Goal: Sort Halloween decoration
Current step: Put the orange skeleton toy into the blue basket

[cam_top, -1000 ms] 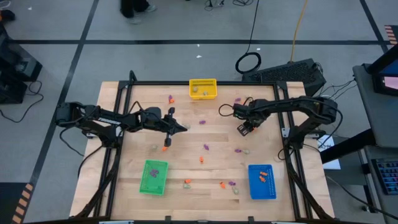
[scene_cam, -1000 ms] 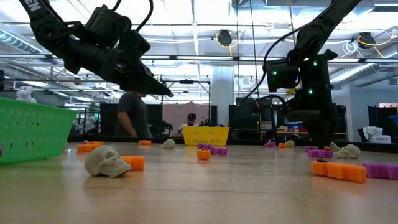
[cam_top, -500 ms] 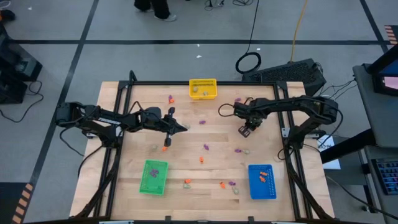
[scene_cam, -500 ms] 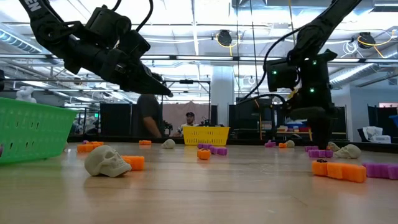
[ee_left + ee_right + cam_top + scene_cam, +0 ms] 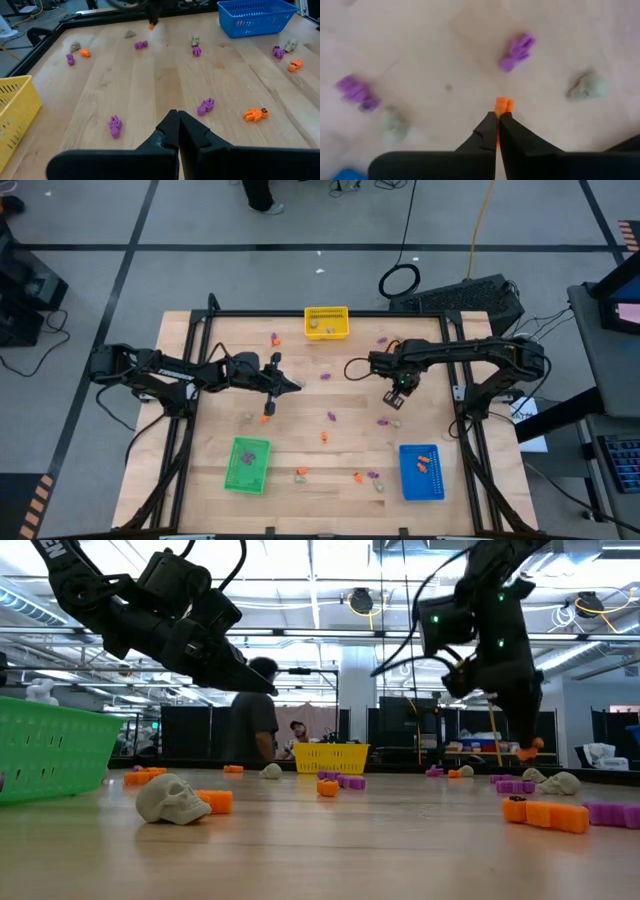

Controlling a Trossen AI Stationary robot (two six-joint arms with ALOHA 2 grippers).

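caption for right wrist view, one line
Right gripper shut on an orange trinket, above purple and grey pieces.

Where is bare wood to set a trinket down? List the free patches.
Free: the wood between the blue plastic bin and the right arm, and between the yellow plastic bin and the table's back-left corner. Crowded: the strip between the blue and green plastic bin, and the middle, dotted with small orange, purple and pale trinkets.

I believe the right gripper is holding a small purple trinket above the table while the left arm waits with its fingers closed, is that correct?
Not quite: the trinket pinched in the right gripper is orange, not purple; the orange trinket shows at its fingertips in the right wrist view. The left gripper does wait closed above the table.
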